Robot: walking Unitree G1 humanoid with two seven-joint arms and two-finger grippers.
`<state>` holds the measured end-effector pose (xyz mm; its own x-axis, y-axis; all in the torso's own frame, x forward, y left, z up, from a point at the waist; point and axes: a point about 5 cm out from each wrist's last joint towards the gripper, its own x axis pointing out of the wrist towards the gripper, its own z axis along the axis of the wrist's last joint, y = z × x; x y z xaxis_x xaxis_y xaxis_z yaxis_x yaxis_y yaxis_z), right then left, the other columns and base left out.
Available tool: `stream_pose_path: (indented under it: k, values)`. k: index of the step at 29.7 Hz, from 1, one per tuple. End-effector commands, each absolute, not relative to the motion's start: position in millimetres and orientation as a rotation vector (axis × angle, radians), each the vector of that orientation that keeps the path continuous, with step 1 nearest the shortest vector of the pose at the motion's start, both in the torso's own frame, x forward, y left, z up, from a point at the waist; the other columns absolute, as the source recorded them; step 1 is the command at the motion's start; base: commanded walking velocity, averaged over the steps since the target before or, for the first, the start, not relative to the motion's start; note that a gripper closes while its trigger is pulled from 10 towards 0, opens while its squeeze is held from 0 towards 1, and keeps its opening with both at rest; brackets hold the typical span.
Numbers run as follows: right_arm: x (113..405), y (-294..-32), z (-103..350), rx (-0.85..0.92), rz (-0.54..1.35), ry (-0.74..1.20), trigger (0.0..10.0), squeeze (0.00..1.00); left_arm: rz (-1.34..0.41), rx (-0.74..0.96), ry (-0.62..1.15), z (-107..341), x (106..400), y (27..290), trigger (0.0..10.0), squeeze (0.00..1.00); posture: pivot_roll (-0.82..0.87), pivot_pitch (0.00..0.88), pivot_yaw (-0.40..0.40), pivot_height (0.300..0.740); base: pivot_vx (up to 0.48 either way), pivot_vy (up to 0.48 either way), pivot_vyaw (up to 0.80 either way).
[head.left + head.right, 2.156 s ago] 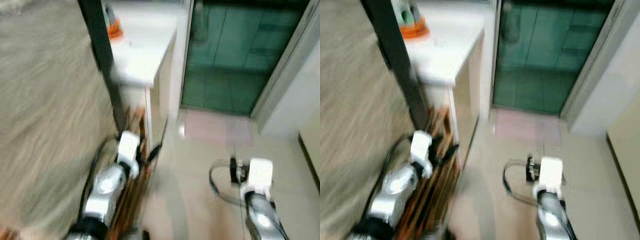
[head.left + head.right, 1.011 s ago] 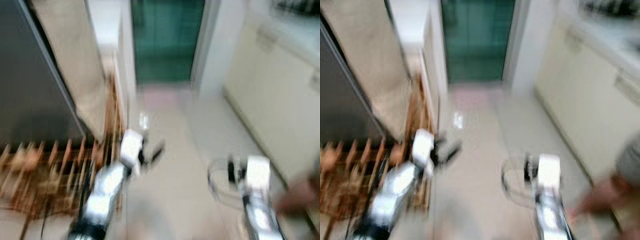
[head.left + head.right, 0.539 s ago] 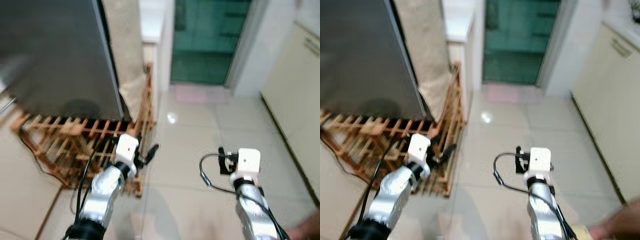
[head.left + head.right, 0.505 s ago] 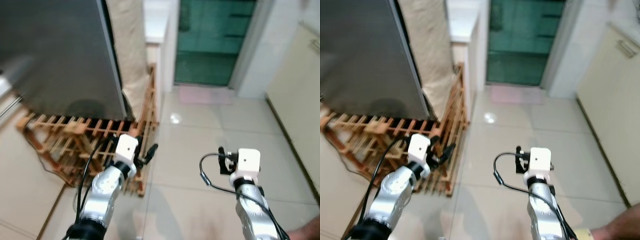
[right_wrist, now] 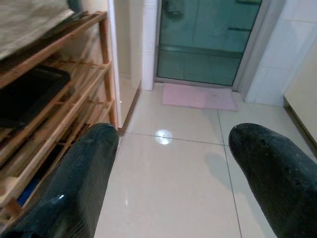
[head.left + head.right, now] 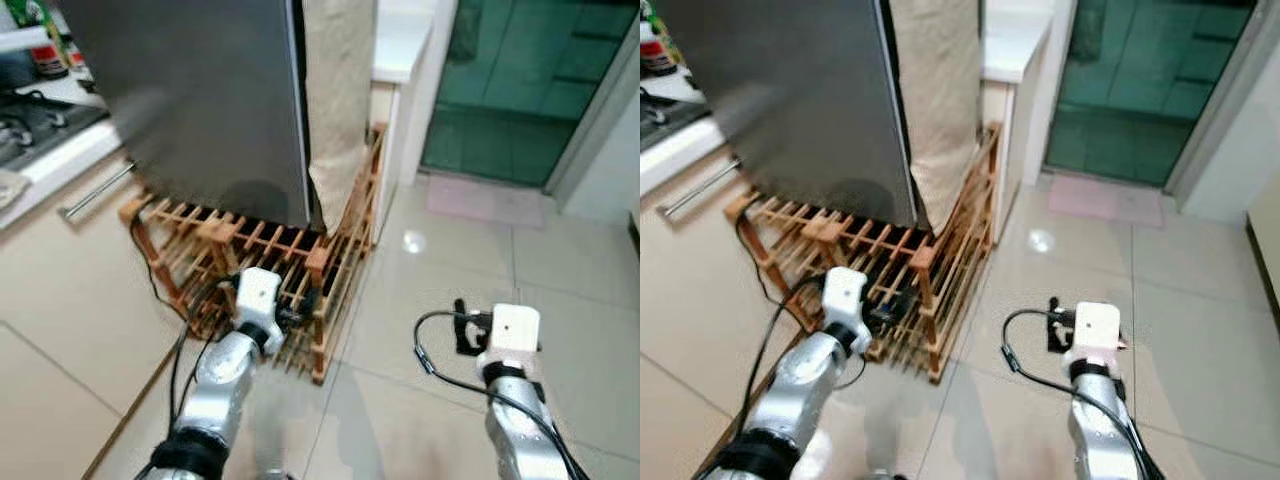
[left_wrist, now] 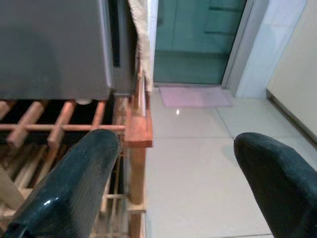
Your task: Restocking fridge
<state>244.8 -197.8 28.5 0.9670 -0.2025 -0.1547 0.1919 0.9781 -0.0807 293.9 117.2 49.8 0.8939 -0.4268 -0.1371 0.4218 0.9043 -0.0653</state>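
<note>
both arms held out low by the fridge

while both arms reach forward over the tiled floor, neither holds anything. the fridge, a tall grey box with its door shut, stands on a wooden rack, and a beige cloth hangs down the fridge side nearest the green glass door. the left gripper sits just in front of the rack's near corner, below the fridge, its fingers spread wide with nothing between them. the right gripper is well apart from the fridge, out over bare tiles toward the glass door side, its fingers likewise spread and empty. a pink mat lies on the floor before the glass door, beyond the fridge. a white surface stands between fridge and glass door. on the other side of the fridge a stove and bottles sit on a pale surface.
</note>
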Motion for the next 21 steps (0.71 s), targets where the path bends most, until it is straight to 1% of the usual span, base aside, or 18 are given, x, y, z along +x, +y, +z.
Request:
stream_pose_path:
  k: [1,2,5,7,8,9,10,11,14,17,19,21]
  values:
    - [245,-198,34,-0.082,-0.212,0.124,10.0,0.0,-0.432,-0.038,0.132,53,296,119,10.0,1.0,0.02,0.0,0.015,0.74,0.0,0.0,0.0]
    - [244,-201,43,-0.103,-0.237,0.072,10.0,0.0,-0.414,-0.05,0.104,60,298,121,10.0,1.0,0.02,0.0,0.016,0.74,0.0,0.0,0.0]
    - [242,-203,54,-0.121,-0.255,0.015,10.0,0.0,-0.405,-0.071,0.067,69,299,120,10.0,1.0,0.02,0.0,0.017,0.74,0.0,0.0,0.0]
    - [239,-203,68,-0.147,-0.253,-0.046,10.0,0.0,-0.398,-0.044,0.036,81,303,121,10.0,1.0,0.02,0.0,0.015,0.74,0.0,0.0,0.0]
    - [231,-208,79,-0.142,-0.286,-0.091,10.0,0.0,-0.411,-0.081,-0.008,97,306,123,10.0,1.0,0.02,0.0,0.017,0.74,0.0,0.0,0.0]
    - [231,-208,79,-0.142,-0.286,-0.091,10.0,0.0,-0.411,-0.081,-0.008,97,306,123,10.0,1.0,0.02,0.0,0.017,0.74,0.0,0.0,0.0]
    - [227,-210,81,-0.136,-0.299,-0.095,10.0,0.0,-0.416,-0.102,-0.026,103,307,124,10.0,0.0,0.02,0.0,0.016,0.74,0.0,0.0,0.0]
    - [221,-213,84,-0.125,-0.312,-0.094,10.0,0.0,-0.41,-0.11,-0.064,111,306,127,10.0,0.0,0.02,0.001,0.016,0.74,0.0,0.0,0.0]
    - [214,-212,87,-0.117,-0.314,-0.098,10.0,0.0,-0.409,-0.106,-0.072,113,303,127,10.0,0.0,0.02,0.013,0.018,0.74,0.0,0.0,0.0]
    - [206,-208,86,-0.107,-0.296,-0.09,10.0,0.0,-0.417,-0.103,-0.022,99,291,127,10.0,0.0,0.01,0.017,0.021,0.74,0.0,0.0,0.0]
    - [199,-208,81,-0.108,-0.299,-0.064,10.0,0.0,-0.423,-0.06,-0.008,94,283,128,10.0,0.0,0.01,0.011,0.019,0.74,0.0,0.0,0.0]
    - [192,-210,76,-0.115,-0.305,-0.036,10.0,0.0,-0.417,-0.057,0.021,88,279,130,10.0,0.0,0.01,0.006,0.015,0.74,0.0,0.0,0.0]
